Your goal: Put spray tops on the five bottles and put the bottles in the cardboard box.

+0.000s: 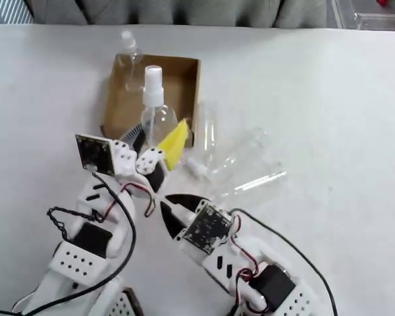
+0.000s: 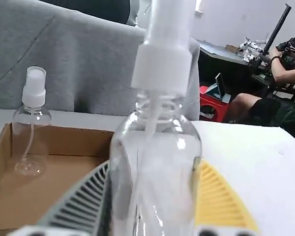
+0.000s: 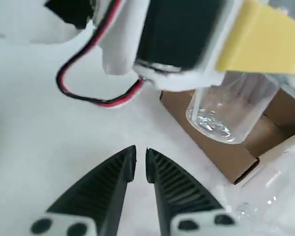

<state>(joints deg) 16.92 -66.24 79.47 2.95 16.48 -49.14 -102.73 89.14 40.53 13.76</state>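
- Left gripper (image 1: 155,136): grey and yellow fingers clamped on the belly of a clear bottle (image 1: 157,120). The bottle is upright with its white spray top (image 1: 153,82) already on.
- Bottle position: the right wrist view shows its base hanging free over the near wall of the cardboard box (image 1: 184,85), not set down yet.
- Handling (judgement): empty thin plastic, so very light, smooth and somewhat slippery. The wall likely flexes under a hard squeeze. The mid-body hold looks right, since the pump neck is narrow and could twist or pop off.
- The held bottle would tip easily once let go, so it should sit flat on the box floor before the fingers part.
- Inside the box: a second capped bottle (image 1: 128,56) stands at the far corner, well apart from the held one.
- Right gripper (image 3: 140,166): black fingers nearly together and holding nothing. It is low over the table (image 1: 329,99), near the box corner.
- Beside the box: loose clear bottles (image 1: 247,158) lie on their sides, apparently uncapped; exact count hard to tell.
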